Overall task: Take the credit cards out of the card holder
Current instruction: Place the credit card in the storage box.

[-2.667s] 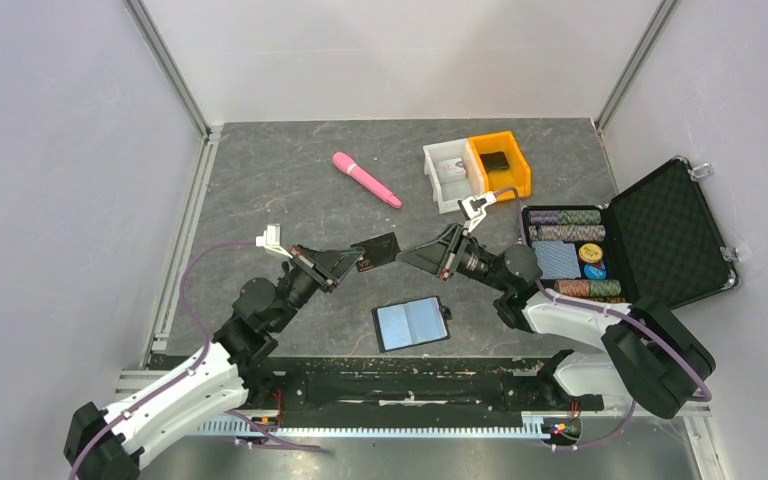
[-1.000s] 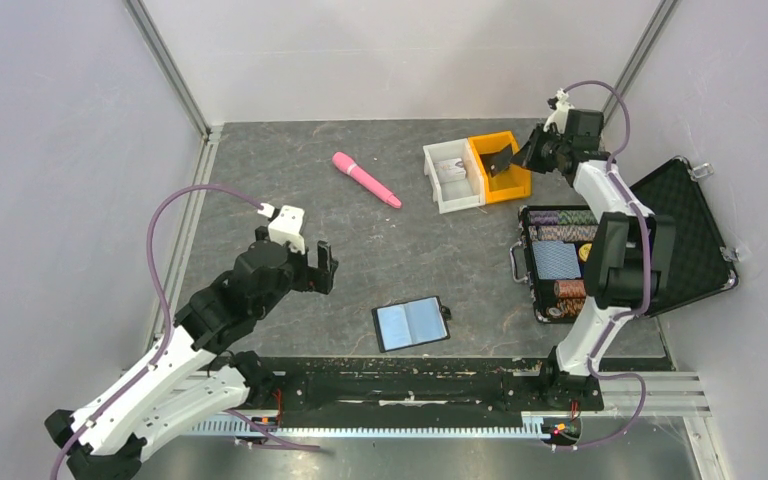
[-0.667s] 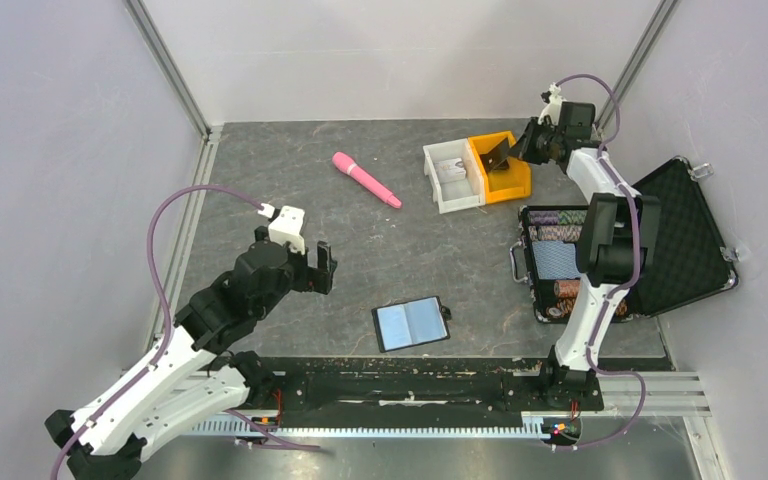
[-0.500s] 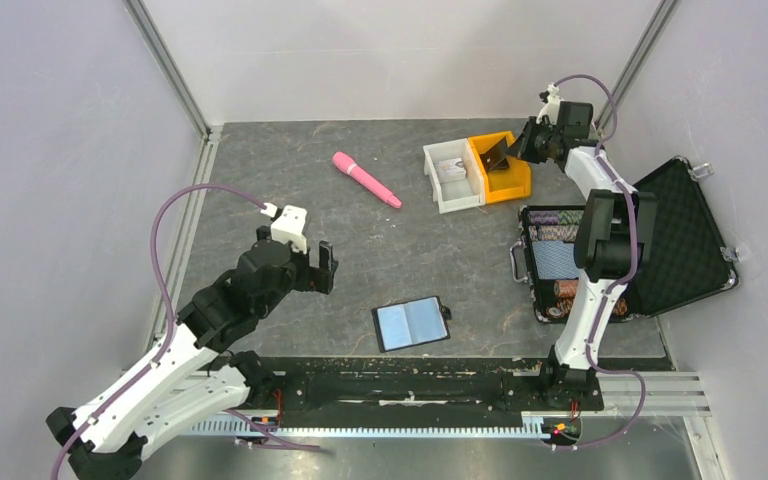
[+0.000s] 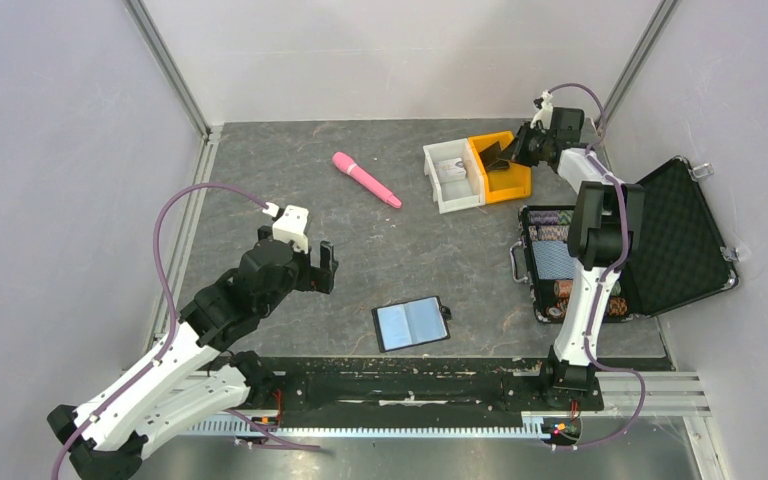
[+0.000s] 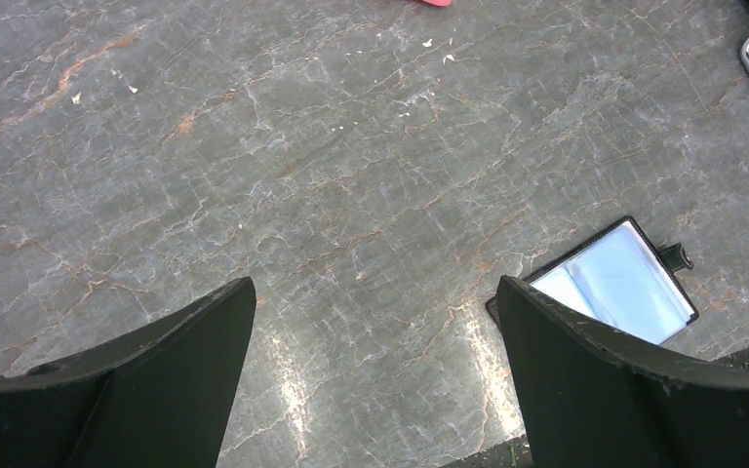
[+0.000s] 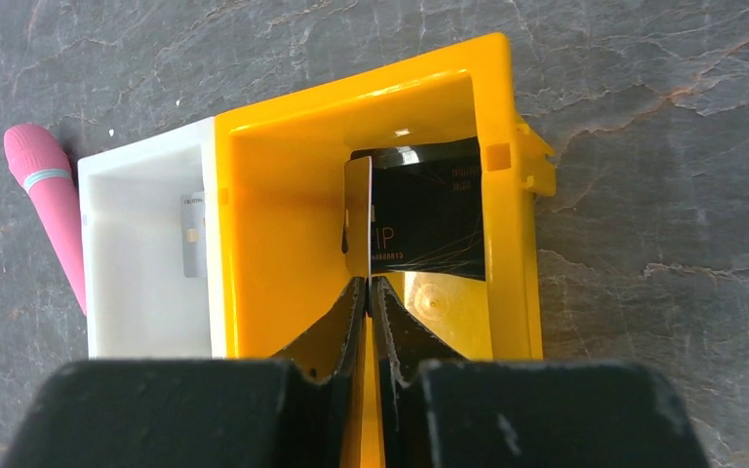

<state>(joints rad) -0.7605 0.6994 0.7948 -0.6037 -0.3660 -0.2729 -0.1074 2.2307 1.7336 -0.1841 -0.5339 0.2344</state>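
The card holder point(image 5: 412, 323) lies open on the table near the front edge, its bluish inner panels facing up. It also shows in the left wrist view, card holder point(image 6: 610, 283). My left gripper point(image 5: 320, 268) hangs open over bare table to its left, with nothing between the left fingers point(image 6: 373, 292). My right gripper point(image 5: 508, 155) is at the far right over the yellow bin point(image 5: 508, 180), shut on a dark credit card point(image 7: 356, 219) held edge-on. A second black card point(image 7: 429, 219) lies flat in that bin. Another card point(image 7: 192, 244) lies in the white bin point(image 7: 137, 263).
A pink cylinder point(image 5: 365, 179) lies at the back centre. The white bin point(image 5: 448, 178) adjoins the yellow one. A black briefcase point(image 5: 665, 235) with poker chips stands open at the right. Metal frame rails and grey walls enclose the table.
Earlier both grippers met at the card over mid-table. The right has carried it to the yellow bin and edged further over it; the left has drawn back, open.
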